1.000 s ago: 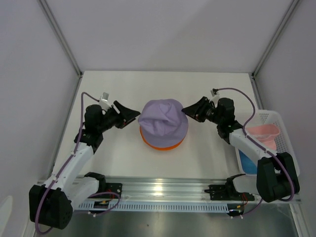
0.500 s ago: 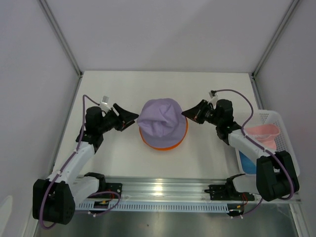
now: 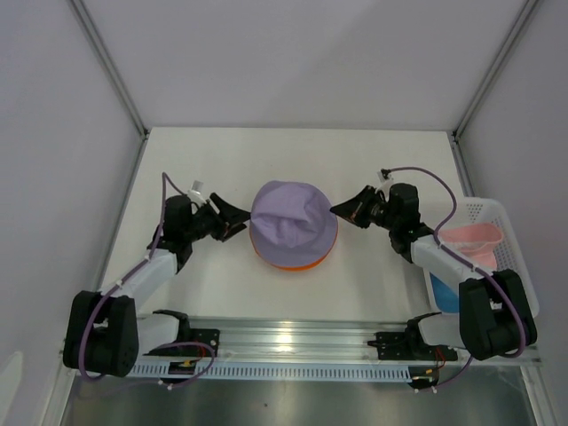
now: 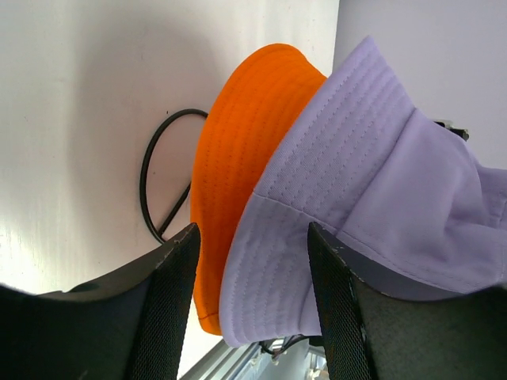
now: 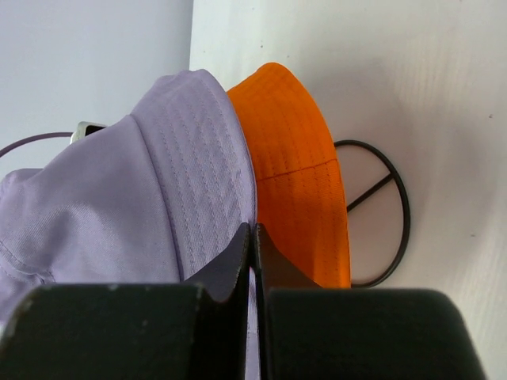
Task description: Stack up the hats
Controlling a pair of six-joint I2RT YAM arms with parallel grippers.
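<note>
The pale purple hat point(image 3: 291, 224) sits over the orange hat point(image 3: 302, 264) at mid-table, so only the orange front brim shows. My right gripper point(image 3: 337, 213) is at the purple hat's right brim and shut, its tips point(image 5: 253, 229) meeting on the edge of the purple brim point(image 5: 202, 158), beside the orange hat point(image 5: 297, 182). My left gripper point(image 3: 238, 222) is open just left of the stack. Between its fingers, the left wrist view shows the purple brim point(image 4: 277, 269) and the orange brim point(image 4: 230, 182), with neither gripped. A pink hat point(image 3: 475, 241) and a blue hat point(image 3: 444, 293) lie in the basket.
A white slotted basket point(image 3: 497, 213) stands at the table's right edge. The black wire stand's ring point(image 5: 400, 214) lies on the table under the orange hat and also shows on the left side point(image 4: 150, 182). Grey walls close in the table.
My right gripper has closed at the purple brim and moved slightly down and right. The purple hat has settled lower, covering more of the orange one. My left gripper stays open.
</note>
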